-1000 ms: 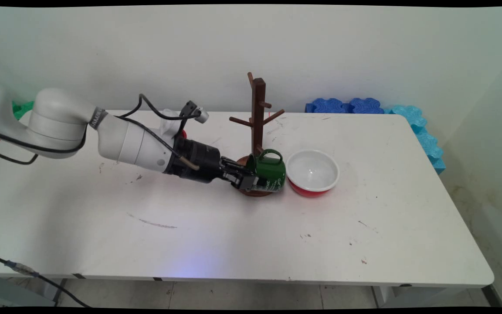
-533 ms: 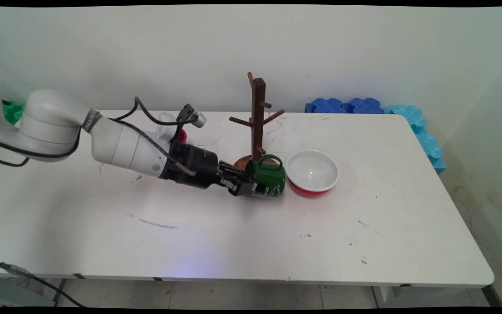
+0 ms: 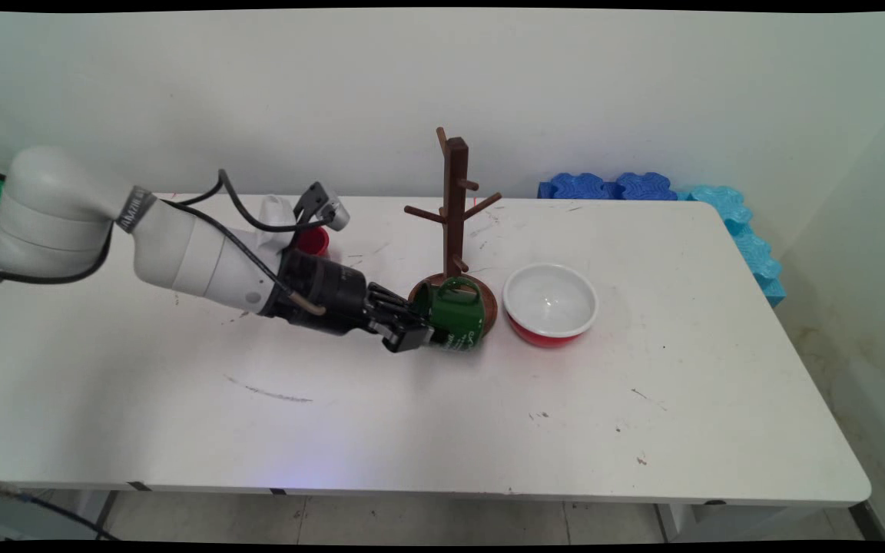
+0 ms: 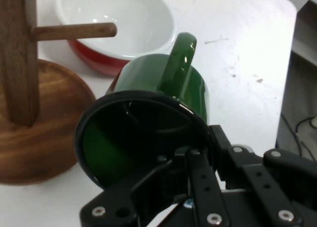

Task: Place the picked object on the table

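Red cup (image 3: 312, 241), blue foam blocks (image 3: 613, 187) behind table (image 3: 412, 415).

main view: fixed camera above the near side of the bench (image 3: 412, 430), looking down and across its whole top to the wall behind, set well back. hand view: camera mounted on the hand, looking along the tool (image 4: 198, 187) from very close, its black linkage rising from the bottom edge. shared ground: green mug (image 3: 456, 315) (image 4: 163, 88), wooden mug tree (image 3: 454, 223) (image 4: 20, 63), red-and-white bowl (image 3: 550, 303) (image 4: 124, 24), and a patch of bench top.
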{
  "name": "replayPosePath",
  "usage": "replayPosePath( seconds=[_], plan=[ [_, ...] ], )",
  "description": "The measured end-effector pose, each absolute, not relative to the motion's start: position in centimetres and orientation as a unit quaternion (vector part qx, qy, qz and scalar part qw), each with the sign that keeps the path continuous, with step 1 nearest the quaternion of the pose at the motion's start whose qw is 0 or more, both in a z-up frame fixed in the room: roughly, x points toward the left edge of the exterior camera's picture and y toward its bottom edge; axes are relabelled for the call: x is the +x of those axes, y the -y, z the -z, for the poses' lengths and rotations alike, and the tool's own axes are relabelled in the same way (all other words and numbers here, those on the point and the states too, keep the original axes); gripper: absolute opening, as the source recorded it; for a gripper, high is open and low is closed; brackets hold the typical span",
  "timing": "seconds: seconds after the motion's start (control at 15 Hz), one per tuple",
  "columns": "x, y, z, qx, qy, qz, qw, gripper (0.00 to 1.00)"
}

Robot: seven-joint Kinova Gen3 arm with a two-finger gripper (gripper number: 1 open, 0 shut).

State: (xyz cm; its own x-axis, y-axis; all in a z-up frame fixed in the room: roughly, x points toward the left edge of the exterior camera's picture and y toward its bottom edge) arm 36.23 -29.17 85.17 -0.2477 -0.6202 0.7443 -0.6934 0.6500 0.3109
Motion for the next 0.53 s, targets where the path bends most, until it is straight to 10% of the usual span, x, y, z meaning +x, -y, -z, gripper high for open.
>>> replayPosePath(
  seconds=[0.53],
  plan=[
    [38.1,28.6,-86.7,0.385,0.822,-0.071,0.413,0.0]
  ],
)
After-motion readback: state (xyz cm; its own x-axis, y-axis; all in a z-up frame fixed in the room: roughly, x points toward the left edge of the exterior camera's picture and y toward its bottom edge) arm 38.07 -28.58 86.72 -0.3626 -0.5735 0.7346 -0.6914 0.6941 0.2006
